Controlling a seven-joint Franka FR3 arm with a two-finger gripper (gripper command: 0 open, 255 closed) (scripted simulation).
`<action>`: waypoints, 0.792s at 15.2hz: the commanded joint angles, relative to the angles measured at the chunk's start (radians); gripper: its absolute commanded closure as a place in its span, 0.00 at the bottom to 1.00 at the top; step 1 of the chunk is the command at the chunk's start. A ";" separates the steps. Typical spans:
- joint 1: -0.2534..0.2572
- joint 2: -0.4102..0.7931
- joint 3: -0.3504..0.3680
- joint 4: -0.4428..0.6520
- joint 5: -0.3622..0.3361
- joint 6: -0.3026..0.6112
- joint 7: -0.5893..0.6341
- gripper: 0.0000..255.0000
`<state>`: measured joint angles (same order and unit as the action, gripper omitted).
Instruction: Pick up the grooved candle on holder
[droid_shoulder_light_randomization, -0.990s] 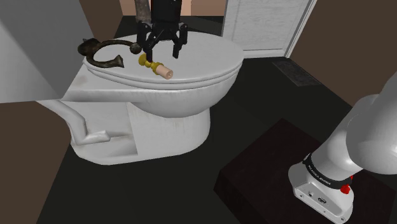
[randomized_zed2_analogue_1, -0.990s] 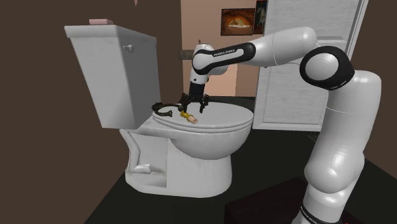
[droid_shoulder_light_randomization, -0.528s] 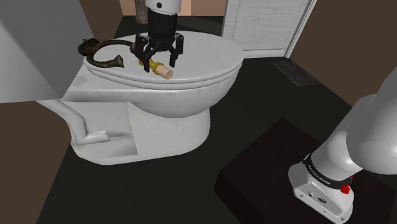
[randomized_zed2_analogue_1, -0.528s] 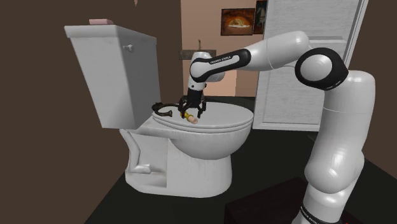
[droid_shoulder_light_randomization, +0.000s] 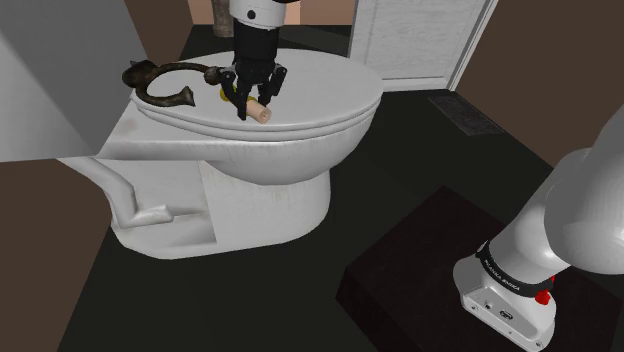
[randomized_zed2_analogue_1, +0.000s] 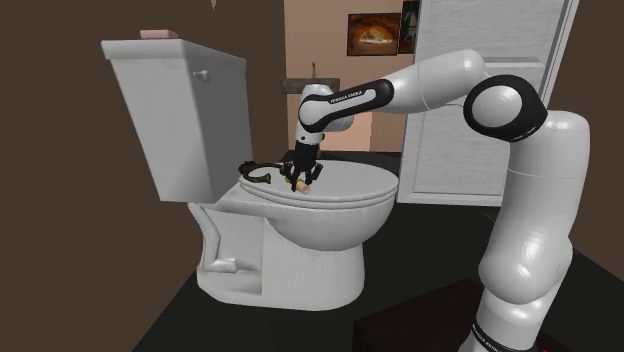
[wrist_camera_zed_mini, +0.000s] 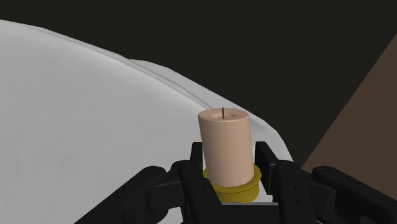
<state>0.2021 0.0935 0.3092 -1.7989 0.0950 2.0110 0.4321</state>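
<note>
While one candle (droid_shoulder_light_randomization: 260, 113) lay on its side on the toilet lid (droid_shoulder_light_randomization: 325, 90), the one tool (droid_shoulder_light_randomization: 250, 97) stood over it, both fingers (wrist_camera_zed_mini: 194, 168) clenched on its gold base. One dark curved bracket (droid_shoulder_light_randomization: 165, 86) lay just beside them.

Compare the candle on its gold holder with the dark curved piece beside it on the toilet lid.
The candle is a pale peach cylinder on a yellow-gold holder; the curved piece is dark brown. The candle is short and straight; the curved piece is longer and bends in arcs. The gripper clasps the candle, while the curved piece lies free, nearer the tank. Both rest on the white toilet lid.
</note>
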 joint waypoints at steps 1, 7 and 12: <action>0.000 0.001 0.000 -0.002 0.001 0.000 0.000 1.00; 0.000 -0.001 0.000 0.037 -0.001 -0.041 0.004 1.00; 0.000 -0.004 0.000 0.100 -0.002 -0.107 0.010 1.00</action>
<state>0.2014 0.0873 0.3090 -1.7179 0.0945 1.9217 0.4387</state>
